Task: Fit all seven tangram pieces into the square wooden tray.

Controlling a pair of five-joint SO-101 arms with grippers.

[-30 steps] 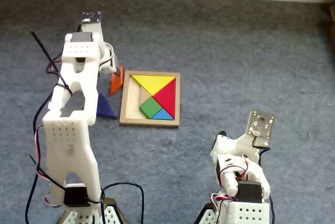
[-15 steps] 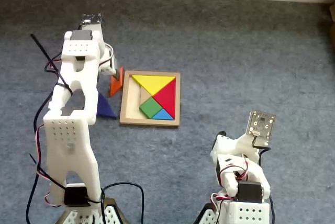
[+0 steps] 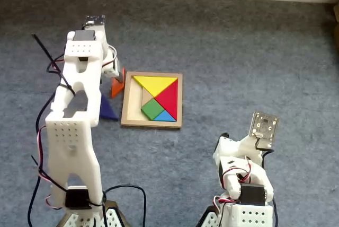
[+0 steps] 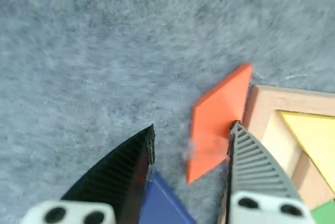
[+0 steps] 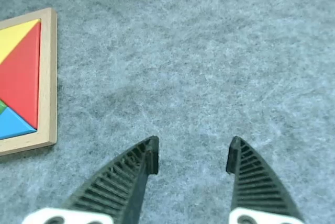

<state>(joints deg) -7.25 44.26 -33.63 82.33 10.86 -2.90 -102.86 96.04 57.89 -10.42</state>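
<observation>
Left claw (image 4: 192, 129) hangs spread wide, straddling the orange piece (image 4: 217, 122), one finger out over bare worktop (image 3: 254, 52) and the other right at the tray (image 3: 152, 124) rim. Nothing gripped yet! The orange piece lies outside the tray, just beside its outer wall; I can't tell if they touch. The navy triangle (image 3: 108, 110) sits just nearby, also outside.

Inside the tray, yellow, red, green and light-blue pieces are seated, with bare wood along the side nearest the orange piece. So this looks like the pick-up of the orange piece, with the navy triangle still to go in. I can't make out a seventh piece.

Next, I'd say: close on the orange piece, lift it over the rim, turn it to match the bare strip, and lower it flat.

Room is tight on the tray side, where that finger has the wall crowding it, and a nudge could shift the tray. The far side is open worktop, with plenty of space to drag the piece clear first.

Right claw (image 5: 193, 141) hangs open too, holding nothing, over bare worktop well away from the tray.
</observation>
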